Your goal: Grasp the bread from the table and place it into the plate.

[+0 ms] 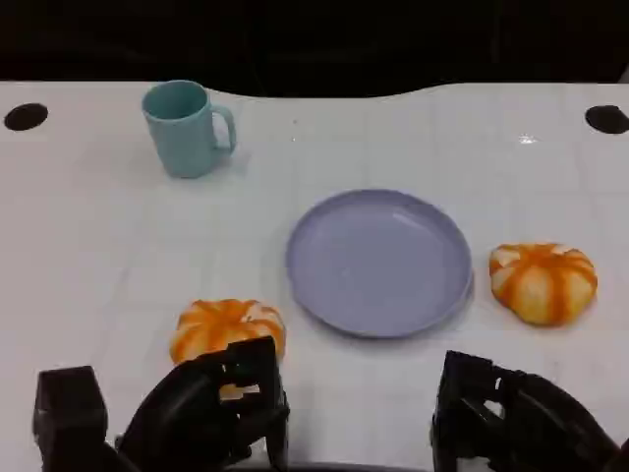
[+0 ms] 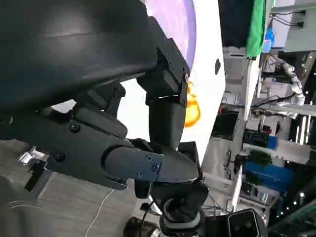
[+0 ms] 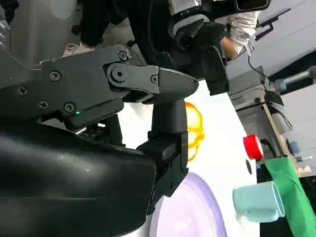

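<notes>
Bread (image 1: 228, 326) lies on the table (image 1: 98, 256) just beyond the left robot hand (image 1: 211, 408), whose fingers hold nothing; the plate (image 1: 379, 262) sits in the middle.

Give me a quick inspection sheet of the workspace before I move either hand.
Surface: white table, two dark round holes near its far corners.
Job's things: two orange-and-white breads, left bread just ahead of the left hand, right bread beside the plate; purple plate in the middle, nothing in it.
Clutter: teal mug upright at the far left, handle toward the plate.
Hands: left hand low by the left bread, holding nothing; right hand at the near edge, holding nothing. Finger spread is unclear.
Cables: some on shelving beyond the table, left wrist view.
Surroundings: shelves, green cloth, a red object, a person partly in sight, right wrist view.
</notes>
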